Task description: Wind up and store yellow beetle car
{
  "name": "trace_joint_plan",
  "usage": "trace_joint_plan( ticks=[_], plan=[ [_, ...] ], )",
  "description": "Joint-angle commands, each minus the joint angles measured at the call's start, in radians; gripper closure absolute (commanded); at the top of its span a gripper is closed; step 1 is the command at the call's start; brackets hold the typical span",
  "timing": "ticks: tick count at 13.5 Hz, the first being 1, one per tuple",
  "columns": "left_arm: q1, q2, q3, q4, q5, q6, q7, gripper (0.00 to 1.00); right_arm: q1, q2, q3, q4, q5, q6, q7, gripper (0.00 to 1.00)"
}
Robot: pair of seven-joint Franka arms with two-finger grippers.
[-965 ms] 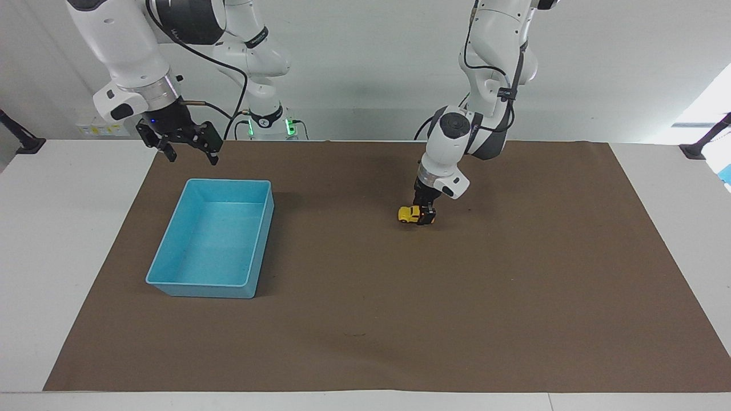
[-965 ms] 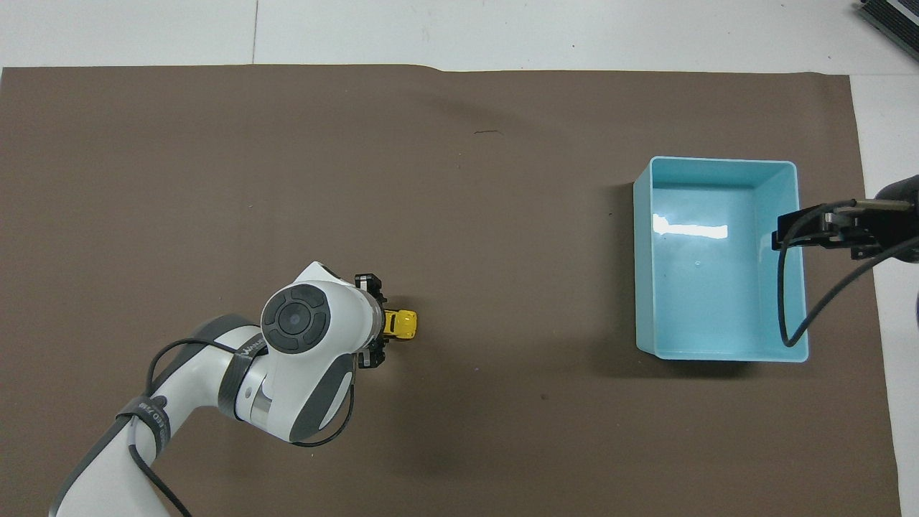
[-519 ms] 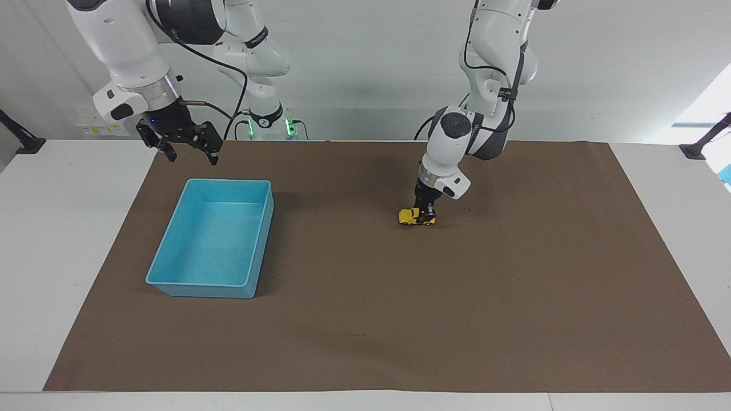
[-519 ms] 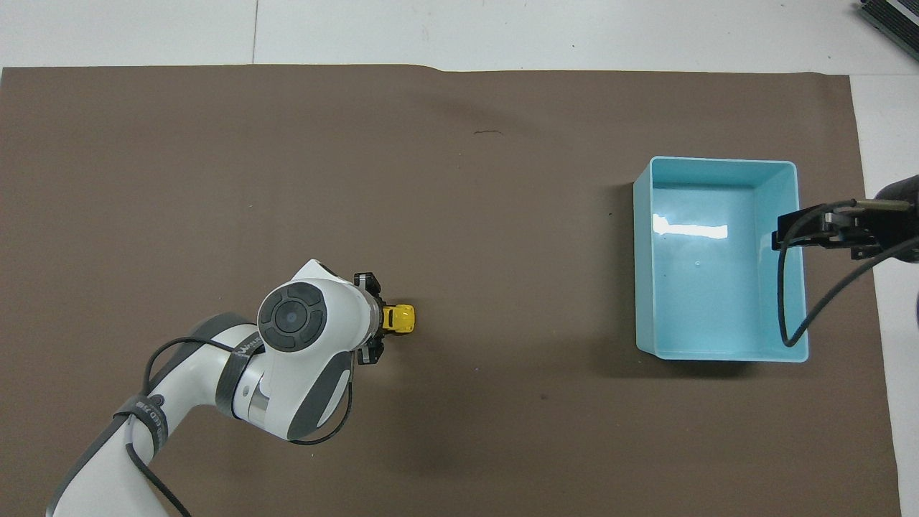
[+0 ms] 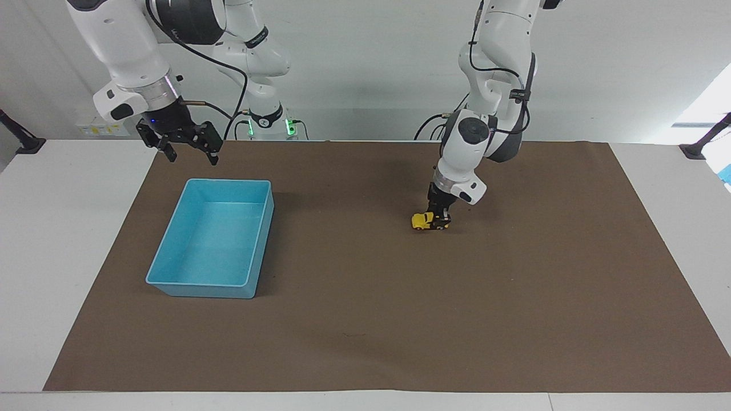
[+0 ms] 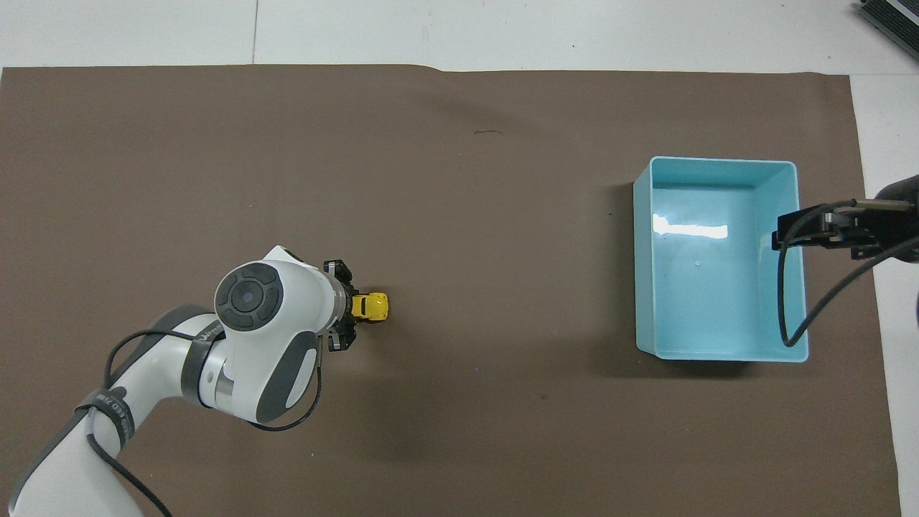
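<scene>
Yellow beetle car (image 5: pixel 424 220) sits on the brown mat (image 5: pixel 365 319), and the left gripper (image 5: pixel 440 217) has its fingers clamped on its rear end. Over by the blue bin (image 5: pixel 171 284), the right gripper (image 5: pixel 185 145) waits, fingers spread wide.
</scene>
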Motion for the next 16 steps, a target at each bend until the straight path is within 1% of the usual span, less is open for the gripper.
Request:
trace_joint_plan(
  ticks=[1,4,7,11,12,13,14,15,16],
  plan=[
    [0.074,0.021,0.006,-0.014,-0.007,0.026,0.076,0.96,-0.011,-0.011,0.005,-0.009,0.005,0.006,-0.013,0.00],
    [0.150,0.024,0.006,-0.016,-0.006,0.027,0.137,0.92,-0.011,-0.011,0.005,-0.009,0.005,0.006,-0.014,0.00],
    [0.196,0.025,0.007,-0.016,0.003,0.029,0.163,0.90,-0.011,-0.011,0.005,-0.009,0.005,0.006,-0.014,0.00],
    [0.206,0.025,0.007,-0.011,0.006,0.021,0.168,0.82,-0.011,-0.011,0.005,-0.009,0.005,0.006,-0.014,0.00],
    [0.206,0.025,0.007,-0.011,0.006,0.021,0.168,0.78,-0.011,-0.011,0.005,-0.009,0.005,0.006,-0.014,0.00],
    [0.206,0.025,0.007,-0.006,0.006,0.017,0.165,0.70,-0.011,-0.011,0.005,-0.009,0.005,0.006,-0.013,0.00],
    [0.206,0.022,0.007,0.003,0.006,0.014,0.162,0.30,-0.011,-0.011,0.005,-0.009,0.005,0.006,-0.014,0.00],
    [0.204,0.013,0.007,0.015,0.006,-0.003,0.160,0.00,-0.011,-0.011,0.005,-0.009,0.005,0.006,-0.014,0.00],
    [0.203,0.005,0.007,0.044,0.006,-0.057,0.157,0.00,-0.011,-0.011,0.005,-0.009,0.005,0.006,-0.014,0.00]
  ],
)
